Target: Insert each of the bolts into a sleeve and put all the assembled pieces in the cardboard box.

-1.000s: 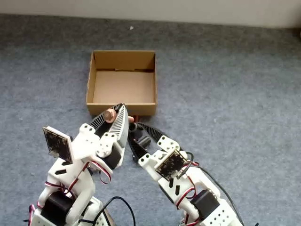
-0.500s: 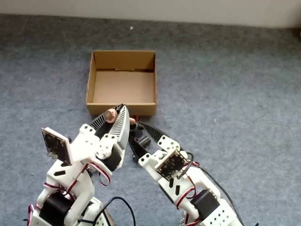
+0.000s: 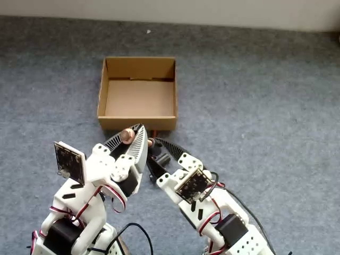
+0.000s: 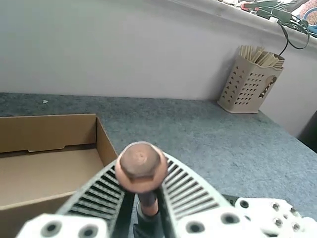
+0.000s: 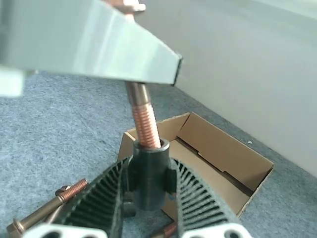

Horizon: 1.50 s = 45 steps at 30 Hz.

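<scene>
left gripper (image 3: 133, 139): yours, just short of the box's front wall. Fingers clamped on the bolt's shank right under the head; left wrist view (image 4: 141, 196) shows both ribbed fingers pressed against it.
bolt (image 3: 127, 136): copper colour, roughly upright with a slight tilt, hex head up. You see the head (image 4: 141, 163) end-on from the left wrist. From the right wrist, the threaded end (image 5: 143, 121) sits inside the sleeve's top opening, most of the thread still showing above the rim.
sleeve (image 5: 148, 163): dark, short tube, upright, directly below the bolt.
right gripper (image 3: 154, 150): touching distance from your left one, on its right. Fingers (image 5: 119, 198) closed around the sleeve's sides, holding it off the carpet.
spare bolts (image 5: 49, 208): one lies flat on the carpet just beside the right gripper; part of a second one (image 5: 168, 229) shows under it.
cardboard box (image 3: 101, 90): open top, beyond both grippers, bare floor inside. Bolt and sleeve are outside it, near the front wall.
carpet (image 3: 265, 106): grey, covers the table.
slotted basket (image 4: 250, 82): beige, at the wall, well apart from your work.
</scene>
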Each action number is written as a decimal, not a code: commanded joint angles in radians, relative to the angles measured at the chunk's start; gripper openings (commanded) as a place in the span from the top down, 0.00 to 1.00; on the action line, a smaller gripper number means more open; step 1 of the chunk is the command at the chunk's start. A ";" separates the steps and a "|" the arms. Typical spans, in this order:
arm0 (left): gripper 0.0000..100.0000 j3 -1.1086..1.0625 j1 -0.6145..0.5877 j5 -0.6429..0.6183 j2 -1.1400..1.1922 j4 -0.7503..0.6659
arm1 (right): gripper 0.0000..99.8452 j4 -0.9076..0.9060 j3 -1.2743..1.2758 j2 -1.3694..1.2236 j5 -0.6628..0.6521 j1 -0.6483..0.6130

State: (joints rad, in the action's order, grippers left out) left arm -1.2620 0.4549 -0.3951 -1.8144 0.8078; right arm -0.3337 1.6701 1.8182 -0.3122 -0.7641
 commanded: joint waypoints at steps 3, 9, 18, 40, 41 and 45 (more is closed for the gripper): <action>0.99 0.035 0.012 -0.011 0.001 0.000 | 0.99 0.024 0.150 0.019 -0.009 0.004; 0.99 -0.062 0.004 0.005 0.002 -0.107 | 0.99 0.010 0.150 0.019 -0.012 0.001; 0.99 -0.150 0.002 0.068 0.001 -0.226 | 0.99 -0.004 0.150 0.019 -0.012 -0.016; 0.85 -0.197 -0.107 0.203 -0.001 -0.155 | 0.99 -0.004 0.150 0.019 -0.008 -0.010; 0.85 -0.197 -0.104 0.204 -0.002 -0.146 | 0.99 -0.004 0.150 0.019 -0.006 -0.002; 0.85 -0.176 -0.074 0.282 -0.004 -0.087 | 0.99 -0.001 0.150 0.019 -0.005 0.042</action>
State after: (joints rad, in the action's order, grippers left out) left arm -1.4737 0.3629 -0.1910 -1.8144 0.6621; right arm -0.3429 1.6701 1.8167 -0.3153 -0.7610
